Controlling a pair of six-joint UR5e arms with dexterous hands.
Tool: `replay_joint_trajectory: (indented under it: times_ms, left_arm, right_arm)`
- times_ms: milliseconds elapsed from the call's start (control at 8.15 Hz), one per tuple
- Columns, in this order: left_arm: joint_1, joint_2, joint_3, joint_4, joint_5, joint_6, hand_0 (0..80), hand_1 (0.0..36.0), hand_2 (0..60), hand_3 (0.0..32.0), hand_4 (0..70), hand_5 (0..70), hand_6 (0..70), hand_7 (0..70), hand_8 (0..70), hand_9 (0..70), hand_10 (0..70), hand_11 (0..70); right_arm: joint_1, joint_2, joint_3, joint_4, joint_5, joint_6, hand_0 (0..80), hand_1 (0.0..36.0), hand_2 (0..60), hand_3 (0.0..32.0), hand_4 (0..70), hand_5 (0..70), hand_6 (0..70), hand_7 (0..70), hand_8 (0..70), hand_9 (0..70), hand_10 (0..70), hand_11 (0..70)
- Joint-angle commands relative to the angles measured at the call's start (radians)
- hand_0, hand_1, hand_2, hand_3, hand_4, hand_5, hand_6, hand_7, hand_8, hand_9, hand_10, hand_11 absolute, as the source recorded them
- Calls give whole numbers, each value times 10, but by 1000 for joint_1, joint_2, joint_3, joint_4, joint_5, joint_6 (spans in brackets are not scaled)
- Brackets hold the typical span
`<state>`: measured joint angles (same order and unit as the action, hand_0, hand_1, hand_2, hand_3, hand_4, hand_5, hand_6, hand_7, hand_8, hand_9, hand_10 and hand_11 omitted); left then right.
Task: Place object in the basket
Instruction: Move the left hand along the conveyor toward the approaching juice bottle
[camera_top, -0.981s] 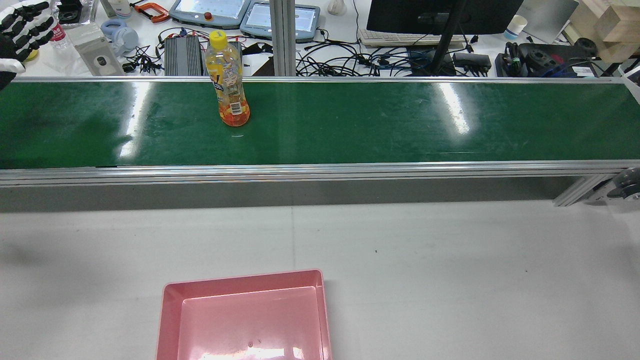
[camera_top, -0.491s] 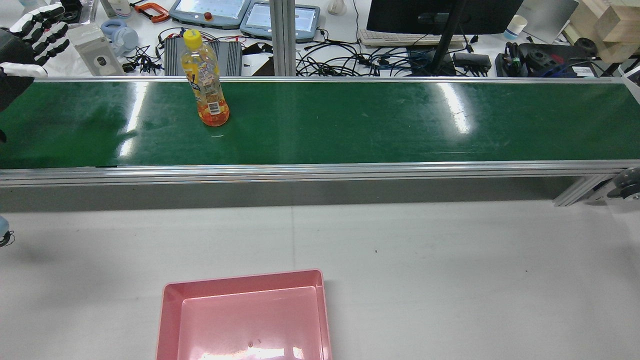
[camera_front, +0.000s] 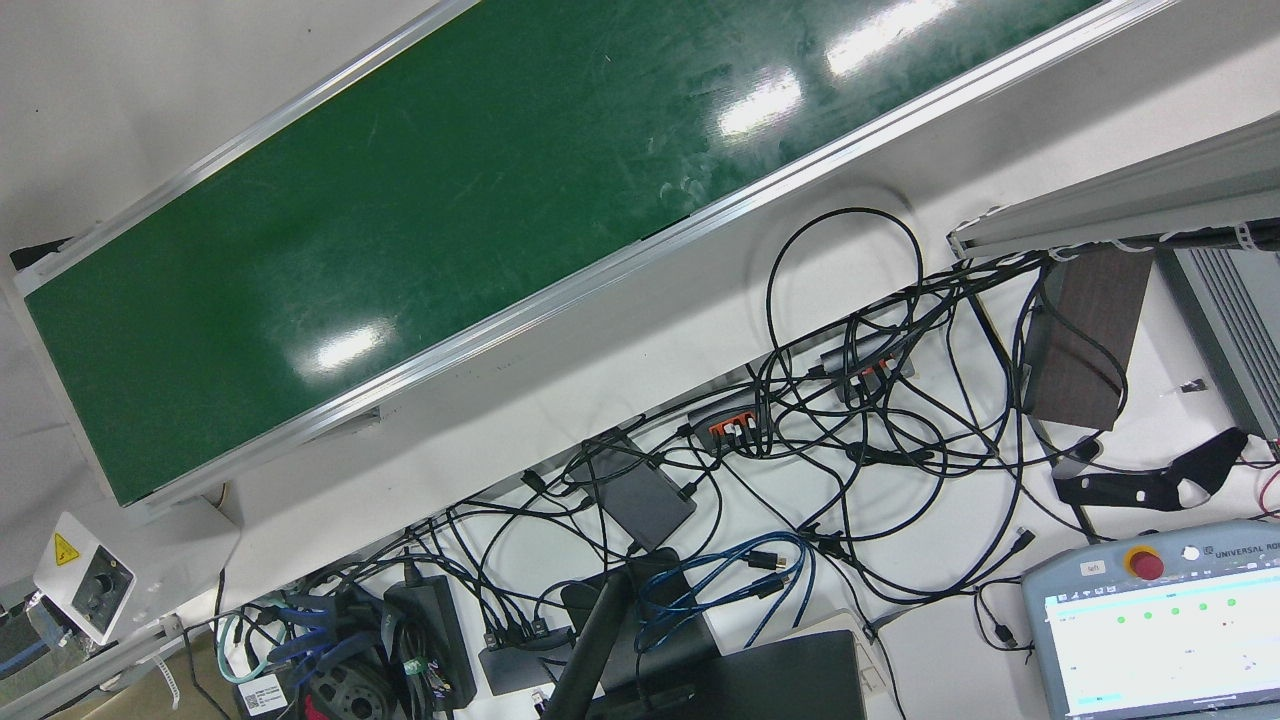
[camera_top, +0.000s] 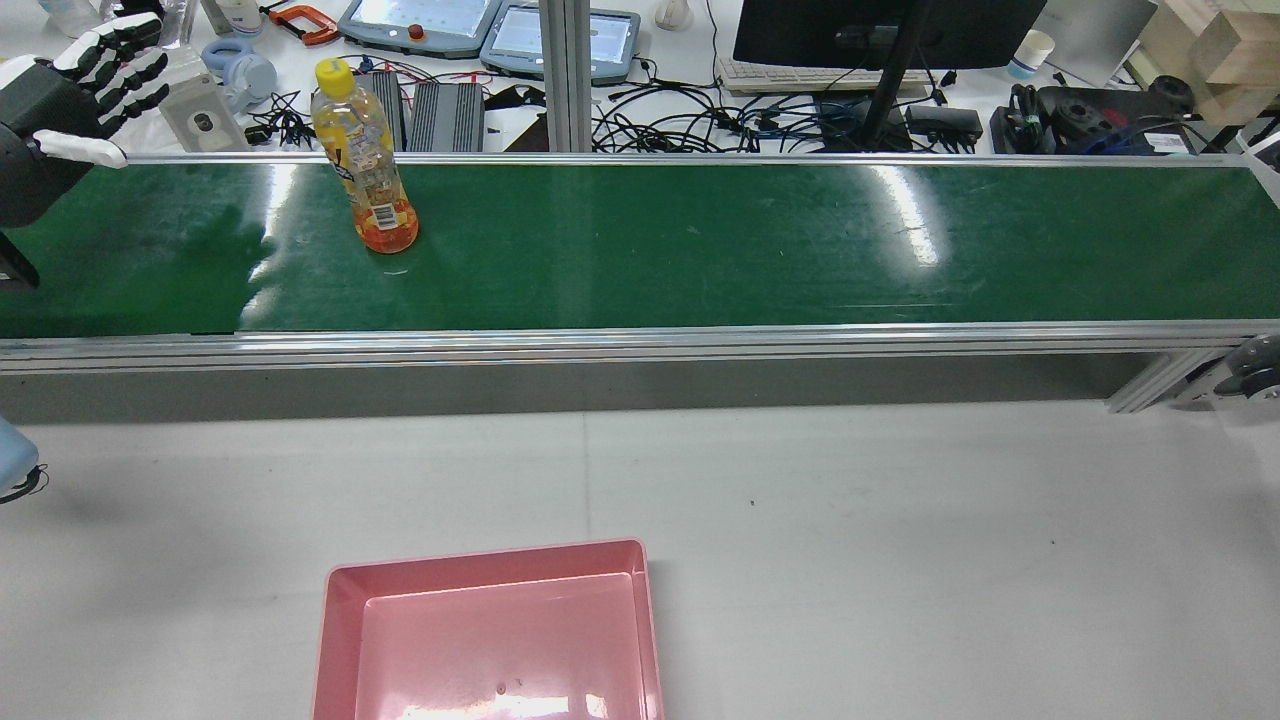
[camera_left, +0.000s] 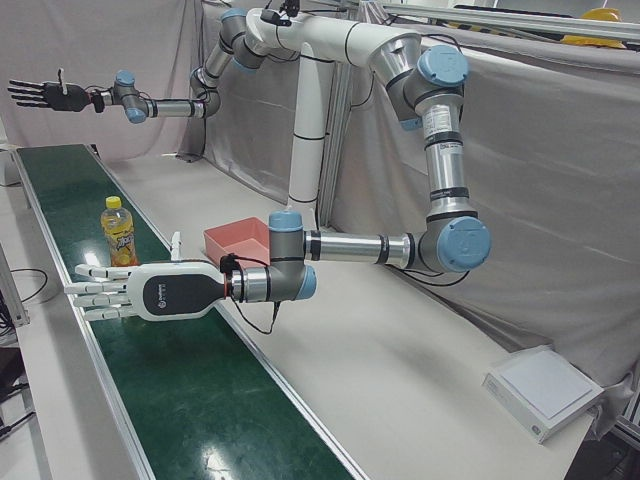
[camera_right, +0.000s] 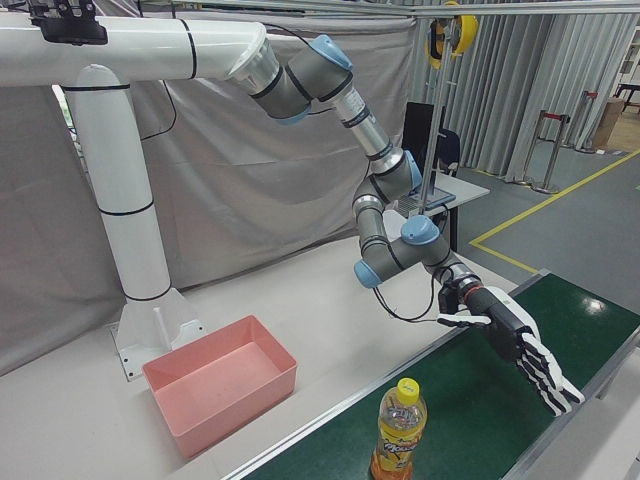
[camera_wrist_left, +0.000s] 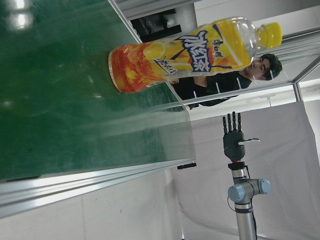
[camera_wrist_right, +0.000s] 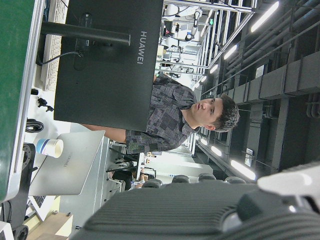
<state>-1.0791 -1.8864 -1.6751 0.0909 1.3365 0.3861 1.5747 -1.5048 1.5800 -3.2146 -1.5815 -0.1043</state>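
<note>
standing bottle (camera_top: 366, 172) near spread left hand (camera_top: 70, 95)

White tubes and silver links form both arms, with blue caps at the joints. Each robot hand (camera_left: 150, 293) has a white shell, black-jointed fingers and a thin black cable.

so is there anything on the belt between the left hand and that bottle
Nothing visible. Bare green belt lies between the open left hand and the upright bottle; its fingers are spread and apart from it.
</note>
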Motion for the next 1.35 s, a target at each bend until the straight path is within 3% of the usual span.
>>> replay_joint_trajectory:
  times_ms: [0, 613, 858, 981, 1104, 1226]
  left_arm:
    - [51, 0, 2, -23, 0, 13, 459, 32, 0, 64, 10, 194, 0, 37, 54, 52, 43, 69]
    - [59, -6, 6, -34, 3, 5, 460, 43, 0, 0, 40, 210, 0, 43, 42, 45, 37, 60]
    - [59, -55, 35, -20, 6, -3, 459, 45, 0, 0, 42, 219, 0, 40, 42, 47, 22, 38]
    - [59, -56, 34, -20, 7, -3, 460, 45, 0, 22, 38, 218, 0, 38, 48, 55, 23, 40]
    - [59, -56, 34, -20, 7, -3, 463, 47, 0, 0, 45, 216, 0, 40, 42, 46, 27, 47]
    - [59, -56, 34, -20, 7, -3, 464, 47, 0, 0, 48, 225, 0, 41, 43, 48, 27, 46]
  right_arm:
    - [-1, 0, 0, 1, 0, 0, 0, 0, 0, 0, 0, 0, 0, 0, 0, 0, 0, 0]
    - [-1, 0, 0, 1, 0, 0, 0, 0, 0, 0, 0, 0, 0, 0, 0, 0, 0, 0]
    - [-1, 0, 0, 1, 0, 0, 0, 0, 0, 0, 0, 0, 0, 0, 0, 0, 0, 0]
    - [-1, 0, 0, 1, 0, 0, 0, 0, 0, 0, 0, 0, 0, 0, 0, 0, 0, 0]
    - [-1, 0, 0, 1, 0, 0, 0, 0, 0, 0, 0, 0, 0, 0, 0, 0, 0, 0]
    - [1, 0, 0, 1, 0, 0, 0, 0, 0, 0, 0, 0, 0, 0, 0, 0, 0, 0]
